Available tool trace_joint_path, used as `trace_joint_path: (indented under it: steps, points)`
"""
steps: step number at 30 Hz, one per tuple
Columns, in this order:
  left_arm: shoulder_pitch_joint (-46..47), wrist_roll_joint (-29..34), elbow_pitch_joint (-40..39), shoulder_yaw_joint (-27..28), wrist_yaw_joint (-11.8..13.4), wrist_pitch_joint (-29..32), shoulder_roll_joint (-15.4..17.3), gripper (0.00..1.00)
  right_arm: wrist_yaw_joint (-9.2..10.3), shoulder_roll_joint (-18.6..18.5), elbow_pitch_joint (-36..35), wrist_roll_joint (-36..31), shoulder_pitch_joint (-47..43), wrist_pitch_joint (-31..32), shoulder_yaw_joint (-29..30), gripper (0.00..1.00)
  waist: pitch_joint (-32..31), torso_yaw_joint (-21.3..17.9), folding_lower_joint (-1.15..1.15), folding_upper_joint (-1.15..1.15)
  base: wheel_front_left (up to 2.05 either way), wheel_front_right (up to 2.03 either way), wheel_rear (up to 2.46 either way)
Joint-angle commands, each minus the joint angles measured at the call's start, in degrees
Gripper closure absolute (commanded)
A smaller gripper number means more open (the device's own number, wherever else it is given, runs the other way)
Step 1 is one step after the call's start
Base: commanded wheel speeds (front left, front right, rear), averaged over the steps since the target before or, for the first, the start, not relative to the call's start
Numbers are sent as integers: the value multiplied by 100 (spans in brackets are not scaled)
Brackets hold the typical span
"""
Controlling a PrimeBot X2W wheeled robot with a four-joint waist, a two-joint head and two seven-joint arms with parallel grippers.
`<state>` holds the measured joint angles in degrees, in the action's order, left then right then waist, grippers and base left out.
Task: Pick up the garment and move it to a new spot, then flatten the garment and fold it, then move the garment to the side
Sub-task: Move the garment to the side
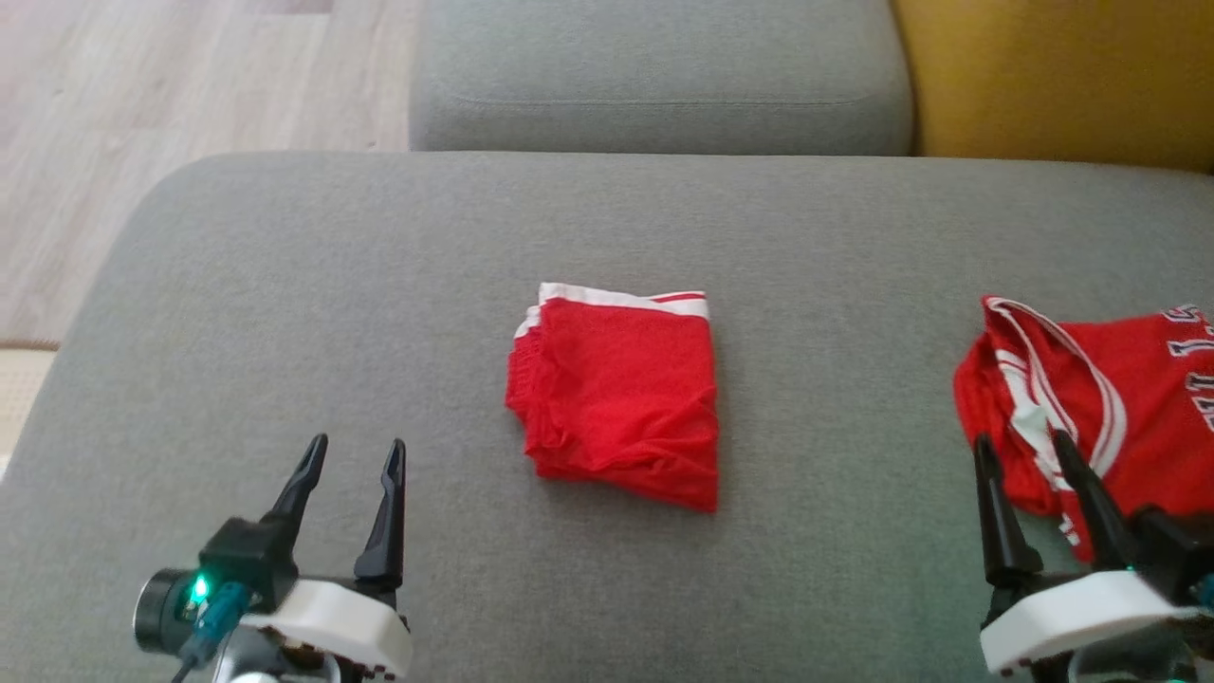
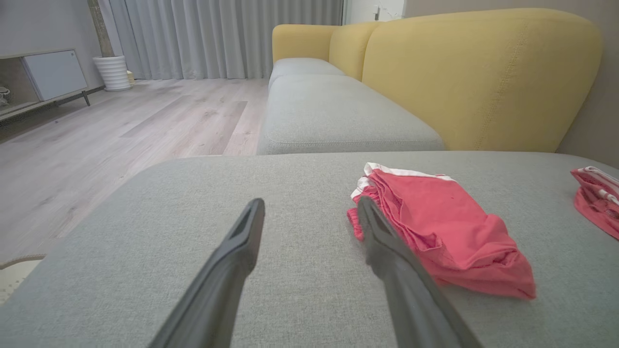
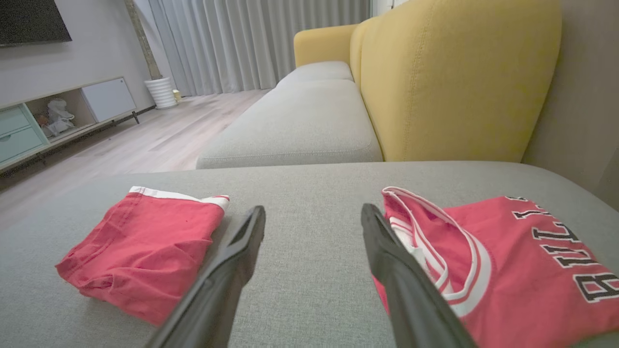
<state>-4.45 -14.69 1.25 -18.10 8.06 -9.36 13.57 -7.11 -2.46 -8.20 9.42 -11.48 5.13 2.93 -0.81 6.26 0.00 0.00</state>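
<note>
A folded red garment with white trim (image 1: 616, 398) lies in the middle of the grey cushion (image 1: 285, 304); it looks like shorts (image 2: 435, 232) (image 3: 145, 241). A red jersey with white-edged openings and dark lettering (image 1: 1091, 398) (image 3: 508, 261) lies loosely folded at the right; its edge (image 2: 597, 198) reaches into the left wrist view. My left gripper (image 1: 358, 451) (image 2: 310, 203) stands open over bare cushion, left of the shorts. My right gripper (image 1: 1021, 446) (image 3: 313, 210) is open and holds nothing, its right finger over the jersey's near-left edge.
A second grey seat cushion (image 1: 654, 76) lies beyond this one, with a yellow backrest (image 1: 1062, 76) on the right. Wooden floor (image 1: 142, 114) drops away at the left. A low cabinet (image 3: 58, 121), a white pot (image 2: 113, 72) and curtains stand far off.
</note>
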Motion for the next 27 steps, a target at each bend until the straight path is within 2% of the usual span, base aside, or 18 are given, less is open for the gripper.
trace_joint_path:
  steps: [1,8,18,20,21,26,27]
  points:
    - [322,39,-220,180,15,-16,102,0,-37,-42,-156,32,145,-31,-102,0,22,73,0,0,0,0,0]
    - [684,19,-238,153,-49,-155,49,0,-37,-42,515,-100,495,-220,-91,0,334,652,0,0,0,0,0]
    - [1229,-44,15,95,-176,-435,-183,0,-37,-42,2471,-40,1917,-524,-672,0,927,1522,0,0,0,0,0]
    - [1292,-51,88,99,-193,-473,-218,0,-37,-42,2863,70,2177,-566,-804,0,1004,1619,0,0,0,0,0]
    - [1338,-57,147,108,-209,-502,-248,0,-37,-42,3291,149,2360,-470,-921,0,1050,1681,0,0,0,0,0]
    - [1376,-43,232,158,-213,-541,-279,0,-37,-42,3983,351,2618,-288,-1149,0,1114,1685,0,0,0,0,0]
    - [1374,-40,239,174,-209,-545,-280,0,-37,-42,4074,379,2635,-243,-1185,7,1121,1657,0,0,0,0,0]
